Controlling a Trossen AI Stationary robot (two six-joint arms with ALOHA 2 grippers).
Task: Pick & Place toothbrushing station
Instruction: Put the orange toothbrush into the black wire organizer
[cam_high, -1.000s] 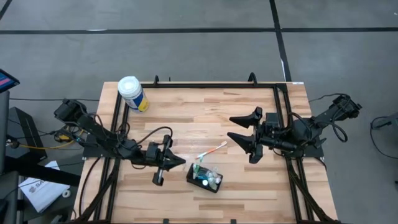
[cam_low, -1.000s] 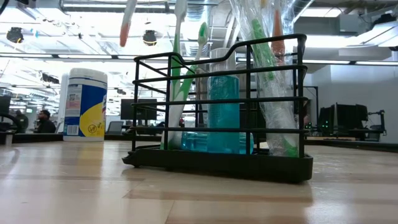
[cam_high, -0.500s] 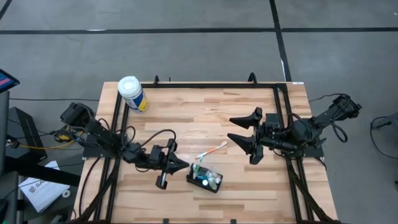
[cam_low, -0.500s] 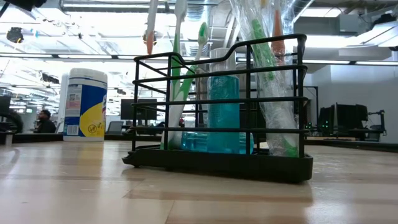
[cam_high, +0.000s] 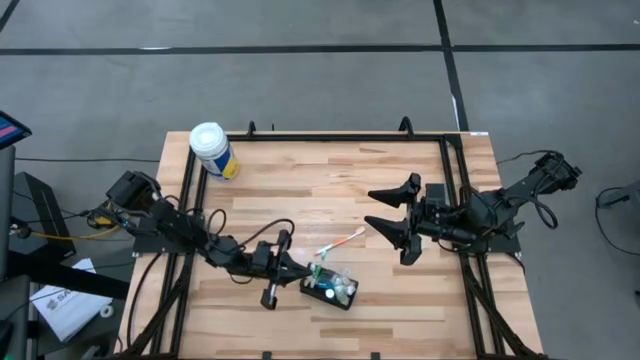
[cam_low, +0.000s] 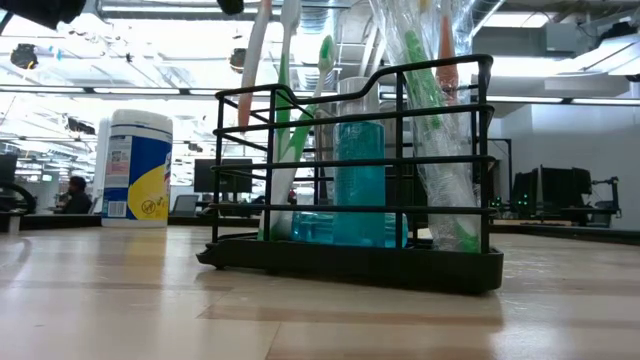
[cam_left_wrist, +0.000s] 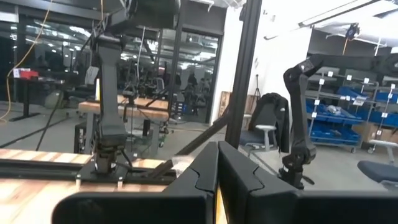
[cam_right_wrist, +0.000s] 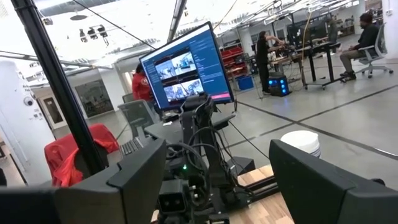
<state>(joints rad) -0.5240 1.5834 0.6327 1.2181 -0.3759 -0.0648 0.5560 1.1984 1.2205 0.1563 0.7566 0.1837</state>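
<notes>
The left gripper (cam_high: 297, 268), fingers pressed together, has edged over the wooden table from a position just short of the black wire toothbrush holder with toothbrushes and blue bottle (cam_high: 329, 285) to just beside its near end. The left arm has extended accordingly.

We are inside a robotics lab, an open industrial hall with a grey concrete floor (cam_high: 300, 90). A monitor (cam_right_wrist: 186, 65) shows camera feeds beside a seated person (cam_right_wrist: 367, 31) at a workbench. Other robot arms (cam_left_wrist: 298, 124) stand on wooden tables, blue parts bins (cam_left_wrist: 339, 121) line shelving, and office chairs (cam_left_wrist: 264, 134) sit about.
</notes>
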